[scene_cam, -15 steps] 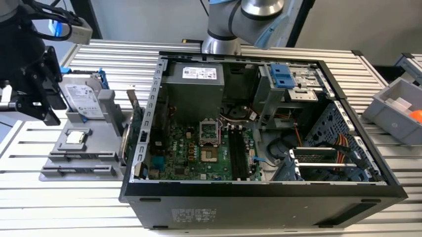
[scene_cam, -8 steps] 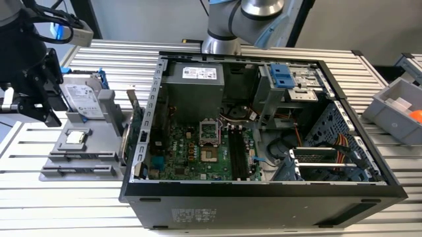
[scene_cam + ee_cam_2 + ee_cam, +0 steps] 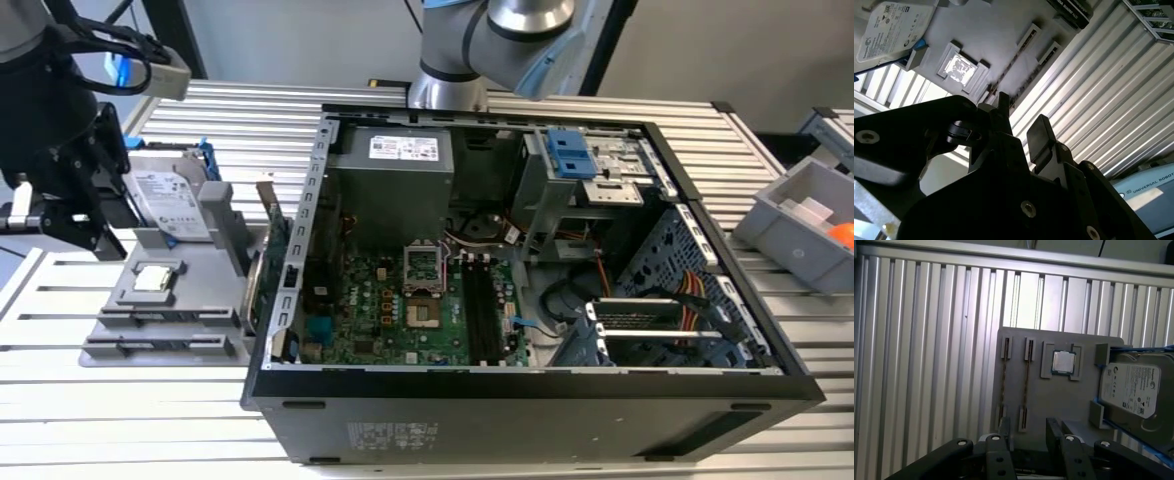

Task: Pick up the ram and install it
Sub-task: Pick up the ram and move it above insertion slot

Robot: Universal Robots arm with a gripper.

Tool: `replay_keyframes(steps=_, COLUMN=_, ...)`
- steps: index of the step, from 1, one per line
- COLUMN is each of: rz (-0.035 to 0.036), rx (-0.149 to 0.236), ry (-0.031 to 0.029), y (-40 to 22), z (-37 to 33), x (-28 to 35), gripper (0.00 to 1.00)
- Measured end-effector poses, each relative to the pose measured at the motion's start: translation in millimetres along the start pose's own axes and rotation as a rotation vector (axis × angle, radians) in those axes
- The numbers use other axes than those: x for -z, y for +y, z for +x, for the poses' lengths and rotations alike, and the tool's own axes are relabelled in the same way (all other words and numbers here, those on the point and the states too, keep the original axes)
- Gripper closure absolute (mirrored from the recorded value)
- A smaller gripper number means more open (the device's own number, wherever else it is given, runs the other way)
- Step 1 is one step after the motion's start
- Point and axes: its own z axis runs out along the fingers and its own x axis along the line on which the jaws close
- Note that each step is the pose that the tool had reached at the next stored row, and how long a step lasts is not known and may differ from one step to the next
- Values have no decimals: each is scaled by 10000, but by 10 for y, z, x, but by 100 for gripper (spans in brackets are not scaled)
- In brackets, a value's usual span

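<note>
as the gripper (image 3: pixel 1029 440) hovers (parted), ram (image 3: pixel 1026 382) seemingly sits nearby.

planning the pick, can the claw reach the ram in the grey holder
Probably yes: the open black claw hangs near the thin ram stick, on edge in its flat grey holder, nothing covering it.

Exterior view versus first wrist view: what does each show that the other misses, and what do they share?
The exterior view brings in the open computer case with its green circuit board, the arm, and a grey bin at the exterior view's right. The first wrist view brings in the end effector, open and empty, close to two thin memory sticks standing on edge in slots. Both show the grey holder, the hard drive and square chip on it, and the ribbed table.
</note>
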Motion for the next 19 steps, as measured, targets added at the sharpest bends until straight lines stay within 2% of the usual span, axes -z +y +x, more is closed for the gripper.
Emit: replay_keyframes(steps=19, rz=0, rx=0, ry=5, y=-2, z=2, x=-94, gripper=0)
